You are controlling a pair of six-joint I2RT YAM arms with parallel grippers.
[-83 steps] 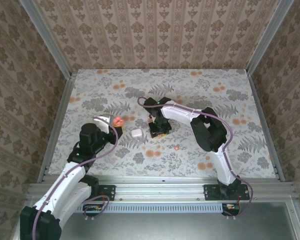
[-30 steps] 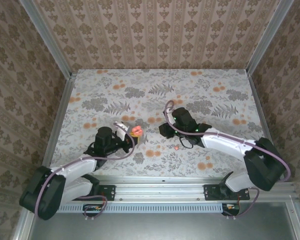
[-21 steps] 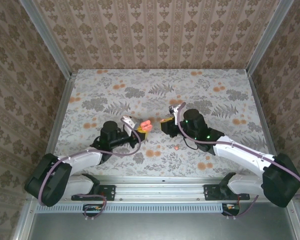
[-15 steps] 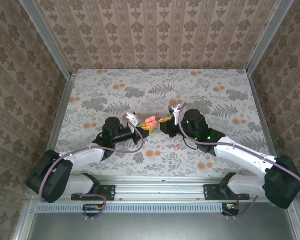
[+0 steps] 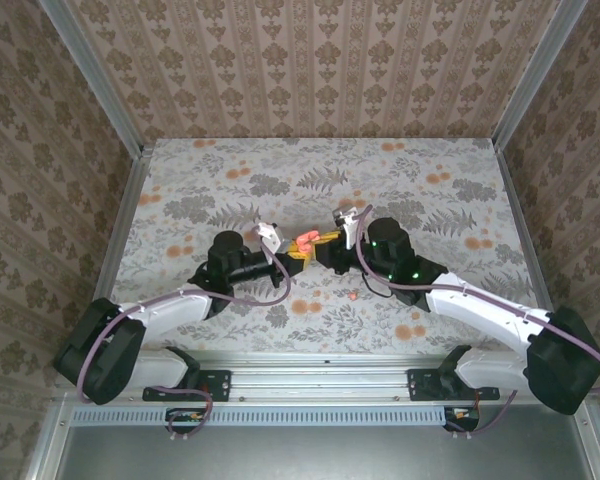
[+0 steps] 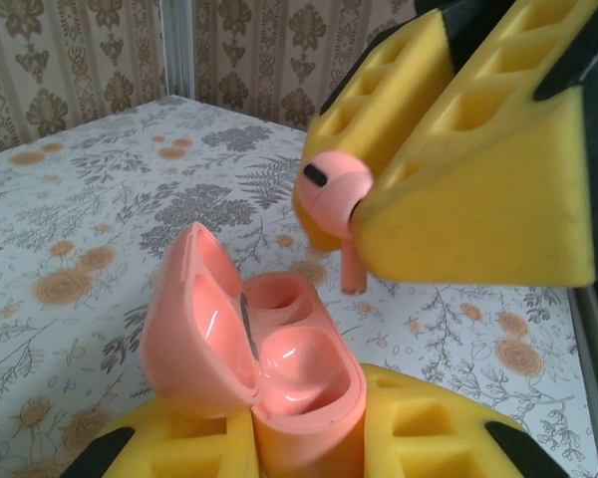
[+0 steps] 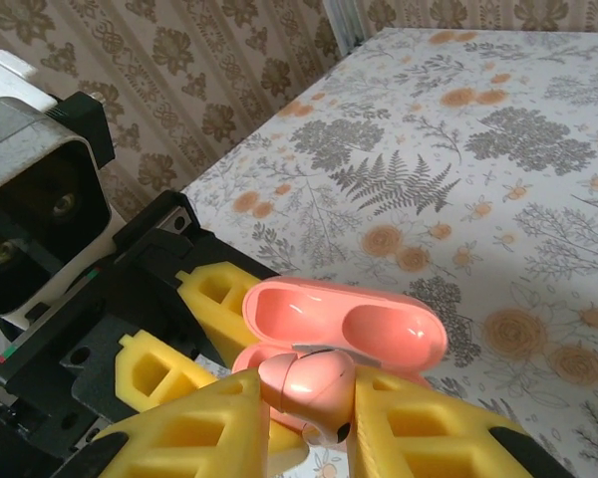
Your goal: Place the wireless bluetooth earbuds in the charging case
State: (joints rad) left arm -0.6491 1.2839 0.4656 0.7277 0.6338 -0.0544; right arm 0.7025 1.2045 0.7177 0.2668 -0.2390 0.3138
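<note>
While the coral earbud (image 6: 331,189) hangs stem-down just above the open wells, at about 1 o'clock from them in the left wrist view, it is not yet seated in the coral charging case (image 6: 279,368). The right hand (image 7: 309,418) pinches the bud between its yellow foam pads (image 6: 478,199). The left hand (image 5: 292,255) is clamped on the case body, holding it upright with the lid (image 6: 194,319) swung back toward 10 o'clock. Both are off the tabletop (image 5: 400,170), near its middle.

The likeliest failure is a misaligned stem. If it lands on the rim or on the ridge between the wells, further pressure could tilt the case in its soft grip or twist the bud out of the foam. The bulky pads may also meet the lid or the other hand's foam before the bud is fully down, nudging the lid shut. Which well suits this bud cannot be told. Letting go too soon would drop it to join the second coral earbud (image 5: 352,295), lying at 5 o'clock from the case.
</note>
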